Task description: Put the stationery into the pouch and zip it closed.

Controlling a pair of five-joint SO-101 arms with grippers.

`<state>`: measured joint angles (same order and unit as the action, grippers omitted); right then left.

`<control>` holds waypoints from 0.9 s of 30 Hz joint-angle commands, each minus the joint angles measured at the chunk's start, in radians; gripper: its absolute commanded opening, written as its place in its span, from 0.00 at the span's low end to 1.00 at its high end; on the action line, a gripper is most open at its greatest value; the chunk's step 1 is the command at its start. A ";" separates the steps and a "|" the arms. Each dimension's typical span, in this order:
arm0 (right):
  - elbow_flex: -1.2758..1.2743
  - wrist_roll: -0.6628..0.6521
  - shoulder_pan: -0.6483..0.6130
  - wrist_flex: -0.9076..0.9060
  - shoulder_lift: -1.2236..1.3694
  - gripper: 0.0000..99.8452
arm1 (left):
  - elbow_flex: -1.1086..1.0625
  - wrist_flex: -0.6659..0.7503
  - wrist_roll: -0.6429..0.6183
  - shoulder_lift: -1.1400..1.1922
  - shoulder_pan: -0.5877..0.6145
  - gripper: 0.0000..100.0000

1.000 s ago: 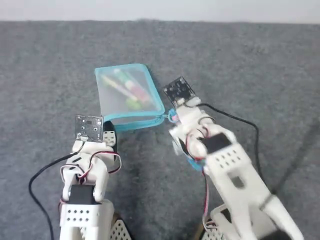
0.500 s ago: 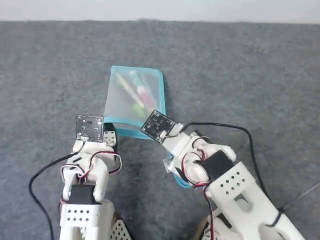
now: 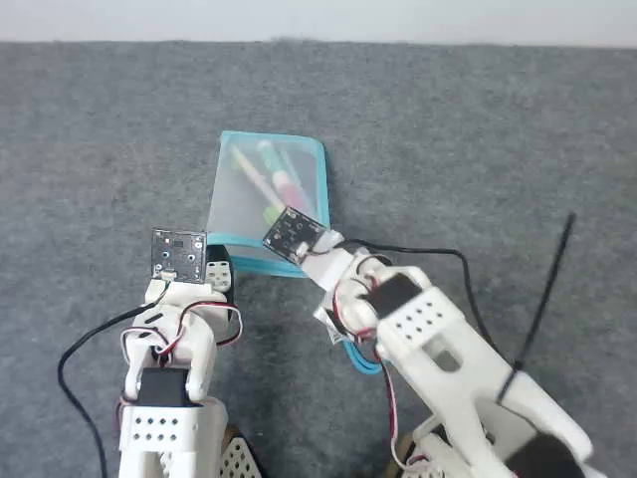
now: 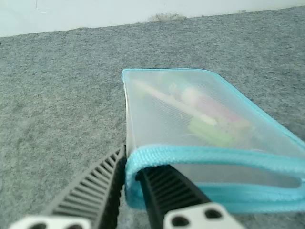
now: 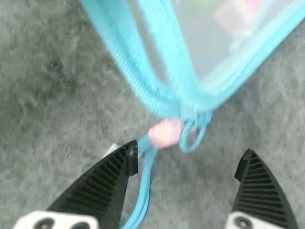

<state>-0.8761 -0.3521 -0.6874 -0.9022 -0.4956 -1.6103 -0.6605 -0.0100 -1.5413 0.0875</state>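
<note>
Pouch is tilted, its near edge raised off the grey table, just ahead of both arms. It is translucent with a teal edge. Stationery is inside; green, pink and yellow pens show through the wall.

Left gripper is closed narrow on the pouch's near corner, the teal edge band pinched between its two jaws.

Right gripper is spread wide and holds nothing, poised over the pouch's other near corner. Its jaws stand either side of the zip pull, apart from it. A pink bead sits just beside the pull ring at the corner's tip. A teal cord trails from the bead past one jaw. Cannot tell whether the zip is fully shut.
</note>
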 commanded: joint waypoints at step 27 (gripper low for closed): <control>0.427 -0.017 0.120 -0.183 0.084 0.01 | 0.059 0.021 0.018 -0.020 -0.006 0.01</control>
<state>-0.5554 -0.3552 -0.5662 -1.0111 -0.3330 -1.6088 -0.6605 -0.0100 -1.5413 0.0875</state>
